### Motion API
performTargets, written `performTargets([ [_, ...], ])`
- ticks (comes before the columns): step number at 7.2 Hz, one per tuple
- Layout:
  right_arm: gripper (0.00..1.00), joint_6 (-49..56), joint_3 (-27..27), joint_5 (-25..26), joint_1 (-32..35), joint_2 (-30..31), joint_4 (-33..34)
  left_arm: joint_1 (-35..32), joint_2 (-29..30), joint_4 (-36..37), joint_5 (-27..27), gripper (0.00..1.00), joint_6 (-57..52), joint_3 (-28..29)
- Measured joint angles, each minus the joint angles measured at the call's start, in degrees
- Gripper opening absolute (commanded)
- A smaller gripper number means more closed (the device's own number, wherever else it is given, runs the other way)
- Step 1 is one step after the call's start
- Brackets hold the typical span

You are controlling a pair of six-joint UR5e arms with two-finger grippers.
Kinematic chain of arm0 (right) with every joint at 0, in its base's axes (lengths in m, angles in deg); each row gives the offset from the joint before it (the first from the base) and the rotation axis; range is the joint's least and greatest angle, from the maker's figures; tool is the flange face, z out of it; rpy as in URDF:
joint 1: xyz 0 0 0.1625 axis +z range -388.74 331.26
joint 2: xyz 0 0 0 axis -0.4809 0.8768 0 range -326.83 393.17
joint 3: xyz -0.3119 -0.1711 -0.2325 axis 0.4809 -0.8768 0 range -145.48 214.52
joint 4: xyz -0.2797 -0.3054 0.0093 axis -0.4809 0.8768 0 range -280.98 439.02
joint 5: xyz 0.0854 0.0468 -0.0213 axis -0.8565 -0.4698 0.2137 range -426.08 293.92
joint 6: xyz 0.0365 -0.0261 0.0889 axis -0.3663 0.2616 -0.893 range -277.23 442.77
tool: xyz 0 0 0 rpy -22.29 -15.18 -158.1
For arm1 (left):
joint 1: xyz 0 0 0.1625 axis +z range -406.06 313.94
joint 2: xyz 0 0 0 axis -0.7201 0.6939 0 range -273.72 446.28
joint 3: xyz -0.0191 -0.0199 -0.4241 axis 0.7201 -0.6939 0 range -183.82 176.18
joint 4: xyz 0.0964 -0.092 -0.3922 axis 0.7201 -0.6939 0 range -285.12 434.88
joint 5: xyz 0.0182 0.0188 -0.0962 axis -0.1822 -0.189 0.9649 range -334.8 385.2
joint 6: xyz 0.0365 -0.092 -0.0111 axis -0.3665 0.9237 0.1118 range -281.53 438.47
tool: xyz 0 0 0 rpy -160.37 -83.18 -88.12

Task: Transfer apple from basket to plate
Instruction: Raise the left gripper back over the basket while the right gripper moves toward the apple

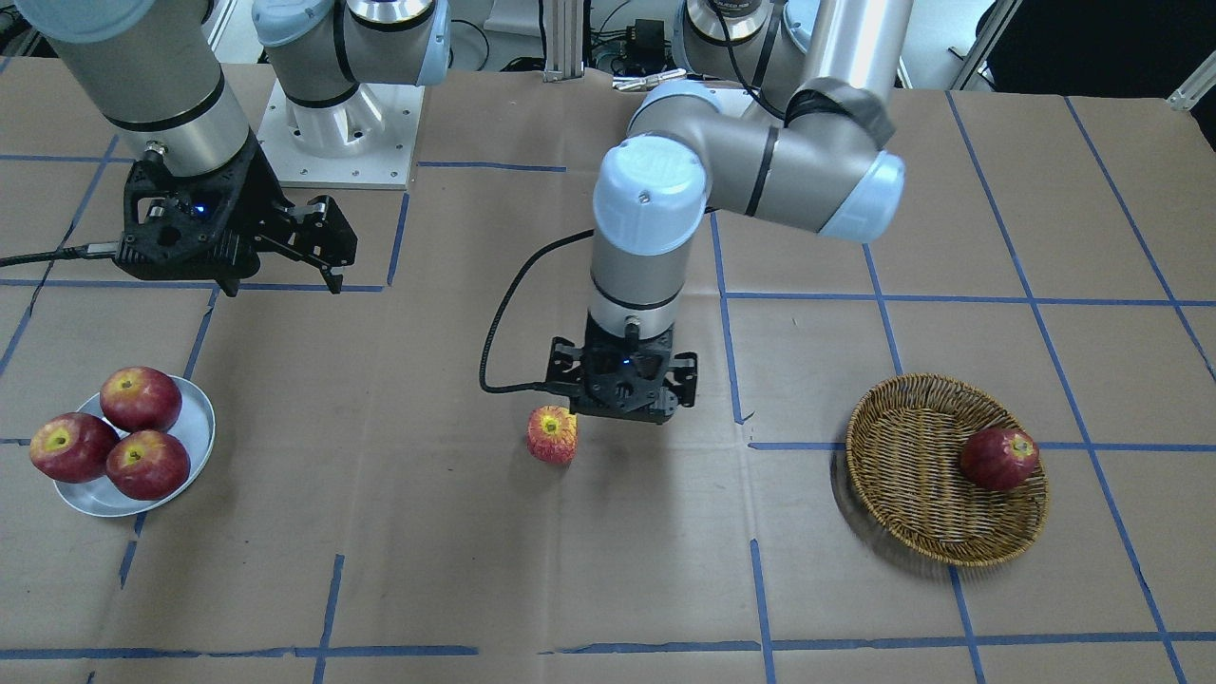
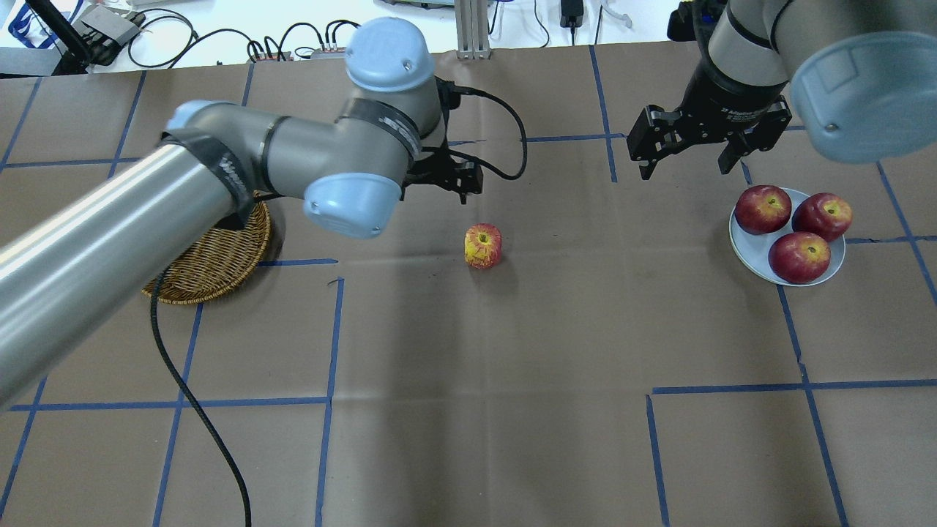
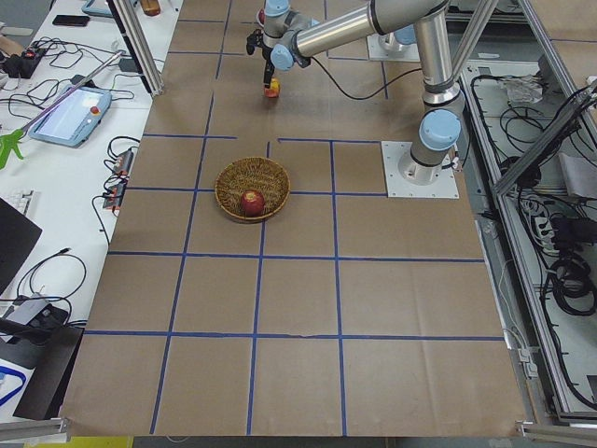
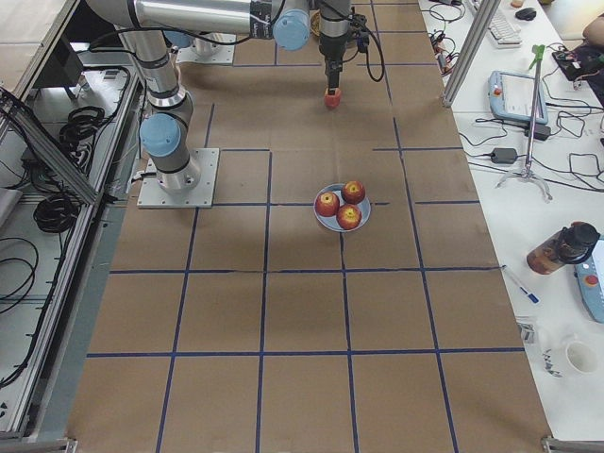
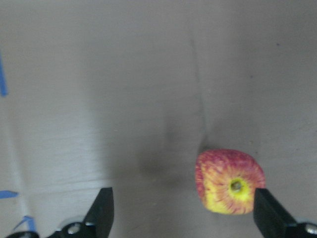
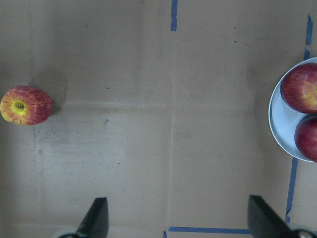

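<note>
The pale pinkish-red apple (image 1: 552,434) with a yellow stem hollow lies on the brown paper mid-table, outside the basket and the plate; it also shows overhead (image 2: 483,245). My left gripper (image 1: 622,404) hovers just beside and above it, open and empty. In the left wrist view the apple (image 5: 229,181) sits between the open fingers, close to the right one. The wicker basket (image 1: 912,532) is on my left side. The pale plate (image 1: 195,418) is on my right. My right gripper (image 2: 684,157) is open and empty, raised behind the plate (image 2: 747,245).
A dark-red apple (image 1: 997,458) lies in the basket. Three dark-red apples (image 1: 141,399) fill the plate. The left arm's black cable (image 2: 183,388) trails over the table. Blue tape lines grid the paper.
</note>
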Motion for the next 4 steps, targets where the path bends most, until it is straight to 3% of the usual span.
performTargets([
  [4, 1.0, -6.03, -0.87, -0.88, 3.88, -2.84, 2.21, 13.02, -17.17, -26.21, -0.14, 0.99, -12.0, 0.88],
])
